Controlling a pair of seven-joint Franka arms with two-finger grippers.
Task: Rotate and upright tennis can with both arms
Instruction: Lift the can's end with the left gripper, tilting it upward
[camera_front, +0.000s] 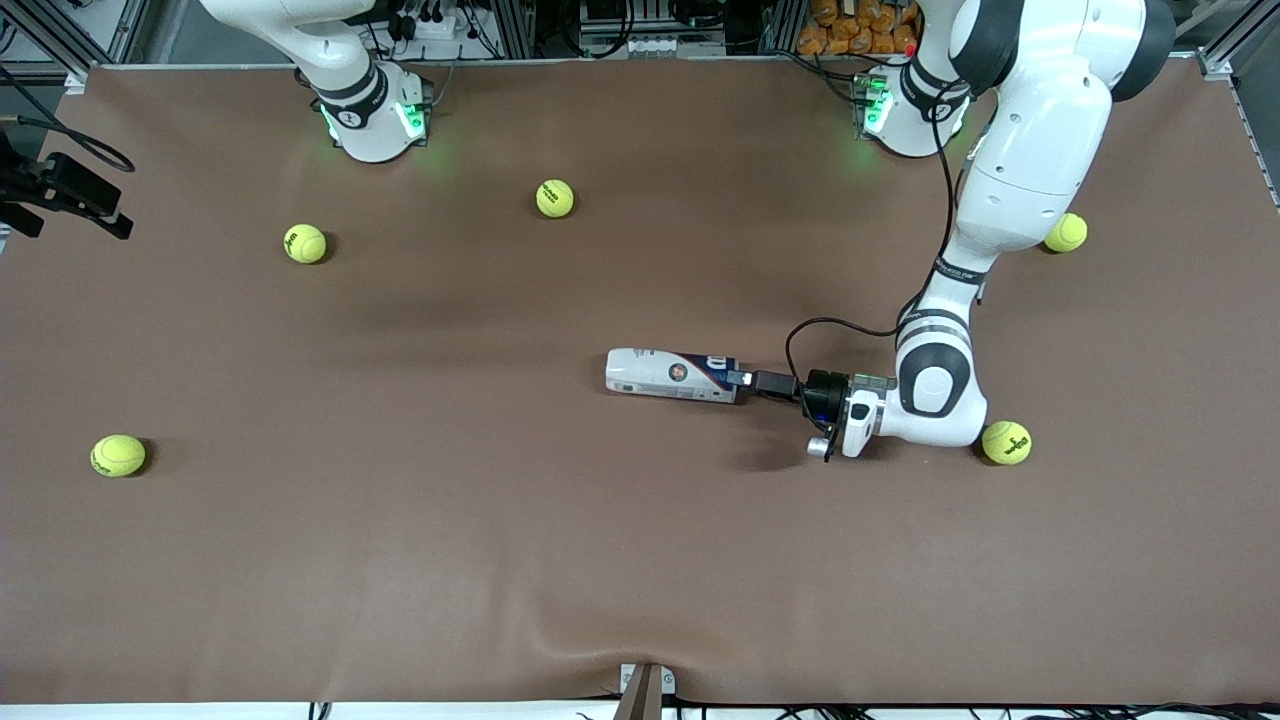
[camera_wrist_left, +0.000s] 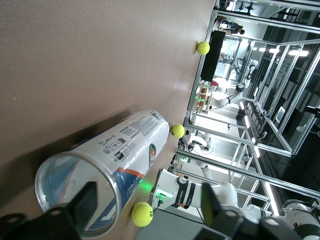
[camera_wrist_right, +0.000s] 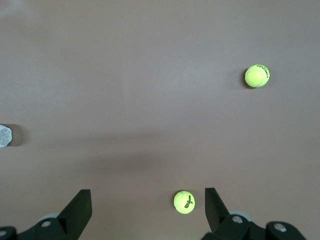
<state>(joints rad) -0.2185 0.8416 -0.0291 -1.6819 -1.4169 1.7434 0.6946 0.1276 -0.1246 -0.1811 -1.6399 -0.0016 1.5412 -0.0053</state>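
The tennis can (camera_front: 670, 375) lies on its side mid-table, white and dark-blue label up, its open silvery-rimmed end toward the left arm's end of the table. My left gripper (camera_front: 745, 379) is low at that open end. In the left wrist view the can (camera_wrist_left: 125, 145) fills the foreground. One finger (camera_wrist_left: 82, 205) stands at the can's mouth and the other finger (camera_wrist_left: 212, 202) stands well outside it, so the left gripper (camera_wrist_left: 147, 205) is open. My right gripper (camera_wrist_right: 147, 210) is open and empty high over bare table, and is at the left edge of the front view.
Several yellow-green tennis balls lie scattered. One ball (camera_front: 1006, 442) is right beside the left wrist, and one (camera_front: 1066, 232) is by the left arm's forearm. Others (camera_front: 555, 198) (camera_front: 305, 243) lie near the right arm's base. One (camera_front: 118, 455) is at the right arm's end.
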